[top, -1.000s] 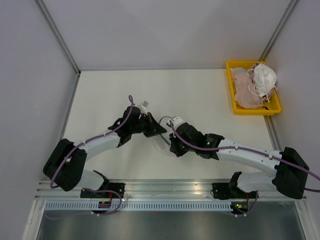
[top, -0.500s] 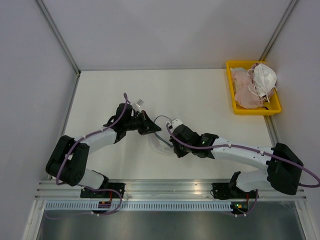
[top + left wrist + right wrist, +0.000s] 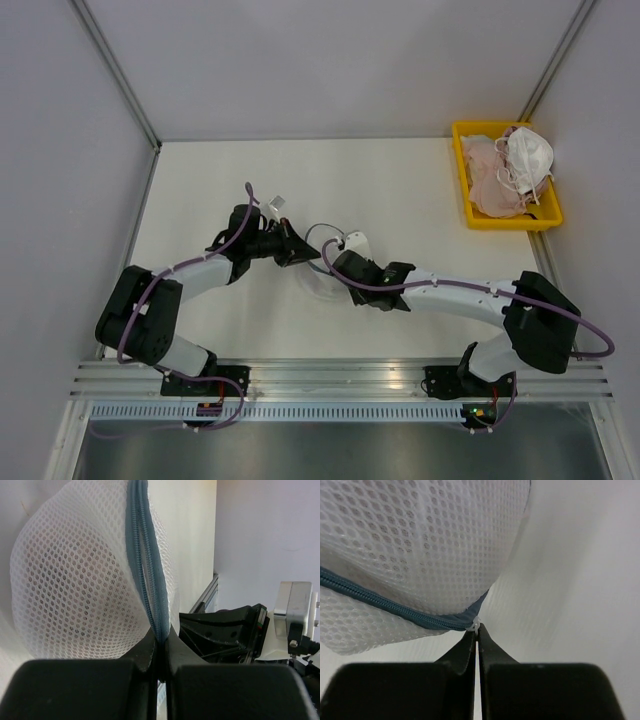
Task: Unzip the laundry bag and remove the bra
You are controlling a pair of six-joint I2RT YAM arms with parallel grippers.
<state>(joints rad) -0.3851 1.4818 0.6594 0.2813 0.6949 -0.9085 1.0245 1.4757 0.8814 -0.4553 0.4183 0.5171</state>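
Works the unzip on laundry bag [image 3: 318, 272], mid counter [image 3: 400, 180], bra [image 3: 70, 587] pink inside the mesh: anchors zipper seam [image 3: 145, 555] in closed left jaws, pinches pull [image 3: 476, 624] in closed right jaws, probably needs pull drawn along rim next.

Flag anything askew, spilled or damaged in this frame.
Nothing stands out. The white mesh dome-shaped laundry bag looks intact, pinched from both sides: left gripper shut on its blue-grey zipper seam, right gripper shut on the small white pull tab.
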